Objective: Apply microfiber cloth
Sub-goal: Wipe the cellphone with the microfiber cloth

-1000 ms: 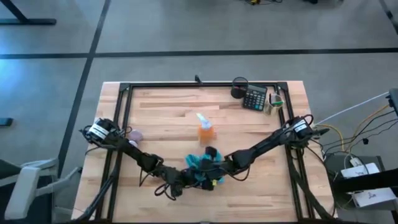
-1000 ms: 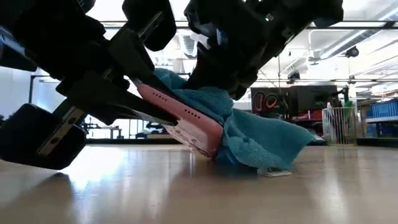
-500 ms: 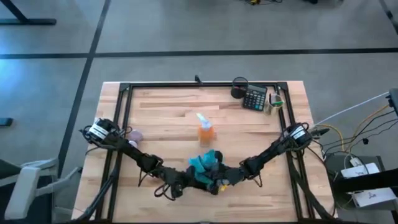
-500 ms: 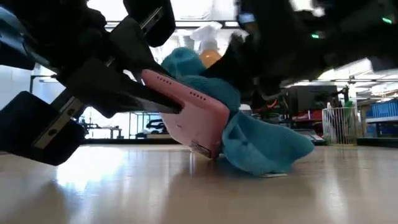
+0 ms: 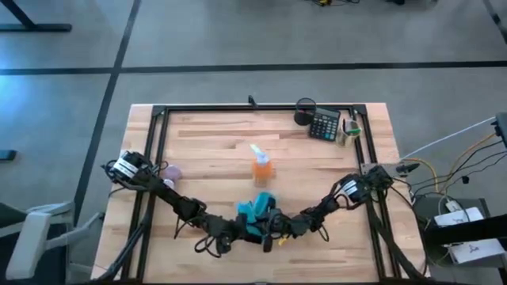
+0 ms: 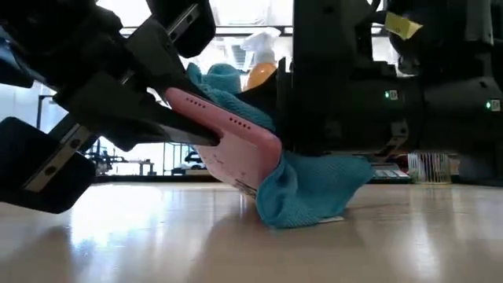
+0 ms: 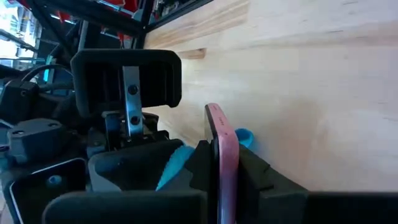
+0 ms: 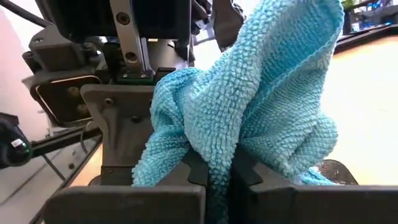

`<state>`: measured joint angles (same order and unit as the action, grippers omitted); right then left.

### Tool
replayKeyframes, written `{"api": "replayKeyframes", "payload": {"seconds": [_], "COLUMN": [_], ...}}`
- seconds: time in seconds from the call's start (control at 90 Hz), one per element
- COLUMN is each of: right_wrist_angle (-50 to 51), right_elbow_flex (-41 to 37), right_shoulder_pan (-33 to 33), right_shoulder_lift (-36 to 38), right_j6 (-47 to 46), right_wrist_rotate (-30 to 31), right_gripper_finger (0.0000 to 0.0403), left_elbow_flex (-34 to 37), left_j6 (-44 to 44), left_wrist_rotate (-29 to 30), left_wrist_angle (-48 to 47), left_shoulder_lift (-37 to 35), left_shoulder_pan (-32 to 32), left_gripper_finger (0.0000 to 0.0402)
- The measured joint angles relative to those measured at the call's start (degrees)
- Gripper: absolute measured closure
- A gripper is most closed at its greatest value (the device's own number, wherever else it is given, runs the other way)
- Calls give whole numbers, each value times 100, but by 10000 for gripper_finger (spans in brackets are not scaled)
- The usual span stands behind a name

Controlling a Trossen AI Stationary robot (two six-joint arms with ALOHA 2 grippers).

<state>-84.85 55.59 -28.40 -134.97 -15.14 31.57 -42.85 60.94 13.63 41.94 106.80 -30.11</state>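
Taking the orange spray bottle [image 5: 263, 164] at the middle of the wooden worktop [image 5: 214, 150] as the landmark, both arms meet just in front of it, toward the worktop's near edge. The left hand [image 5: 234, 231] is closed flat on a pink-cased phone [image 6: 228, 145], its two fingers pressing either side of the slab, as the left wrist view shows [image 7: 221, 165]. In the low view the phone is tilted, its lower corner down close to the wood, though contact there is not clear.

The microfiber cloth [image 5: 257, 210] is bunched against the phone, on the side nearer the spray bottle and the right arm. The low view shows part of it draped over the phone's upper face and the rest hanging down to rest on the worktop [image 6: 310, 192]. The right hand [image 5: 274, 227] is closed on a thick fold of the cloth, pinched between its fingers [image 8: 205, 168].

Well behind the spray bottle, at the far right corner, lie a calculator [image 5: 324, 126] and a black cup [image 5: 305, 109].
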Motion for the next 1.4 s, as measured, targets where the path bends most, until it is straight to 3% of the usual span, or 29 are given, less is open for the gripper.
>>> {"api": "replayKeyframes", "payload": {"seconds": [0.311,0.611,1.2,1.4], "right_wrist_angle": [67,88,-80,-87], "right_elbow_flex": [-42,-359,-712,-643], "right_shoulder_pan": [-23,364,945,892], "right_shoulder_lift": [60,84,65,58], "right_j6": [174,75,281,102], "right_wrist_rotate": [-118,-325,130,-343], "right_gripper_finger": [403,403,403,403], "left_elbow_flex": [-2,-13,-18,-22], "left_j6": [42,135,41,12], "left_wrist_rotate": [14,191,9,-55], "left_wrist_angle": [113,53,146,175], "left_shoulder_lift": [0,4,-1,-13], "left_shoulder_pan": [-5,-23,-39,-52], "left_gripper_finger": [393,393,393,393]}}
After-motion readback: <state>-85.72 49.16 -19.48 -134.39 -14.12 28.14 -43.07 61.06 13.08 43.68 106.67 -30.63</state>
